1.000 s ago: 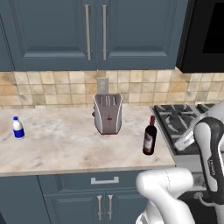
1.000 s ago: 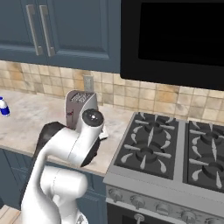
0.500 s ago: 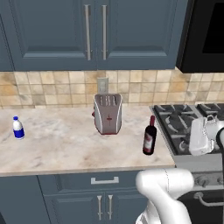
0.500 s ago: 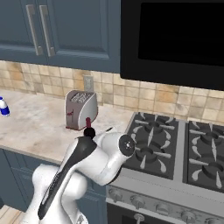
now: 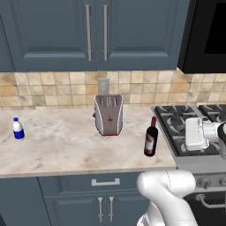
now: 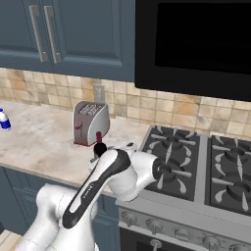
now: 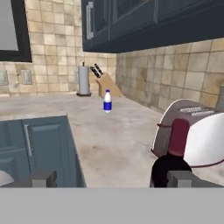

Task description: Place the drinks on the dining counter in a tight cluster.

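Just beside the right-hand fingertip [image 7: 183, 178] in the hand view, the wine bottle [image 7: 171, 162] is seen close up, its dark red neck and black shoulder rising between the camera and the toaster [image 7: 188, 131]. The gripper [image 7: 111, 179] is spread wide with nothing between its jaws, and the bottle stands off to one side of the gap, not inside it. In the left base view the wine bottle [image 5: 151, 137] stands upright near the front of the marble counter [image 5: 62, 145], close to the stove's [image 5: 194, 128] edge and well apart from the toaster [image 5: 108, 114] behind it. The hand [image 5: 199, 134] is seen over the stove, beyond the bottle from the rest of the counter.

Far ahead of the gripper, along the counter, the small water bottle [image 7: 107, 101] stands upright; in the left base view it [image 5: 17, 129] is at the far left of the counter, well apart from the wine bottle. Beyond it in the hand view a paper-towel roll [image 7: 83, 80] and a knife block [image 7: 105, 84] are seen against the tiled wall. In the right base view the wine bottle's cap [image 6: 99, 142] shows just above the arm [image 6: 105, 184], in front of the toaster [image 6: 90, 123].
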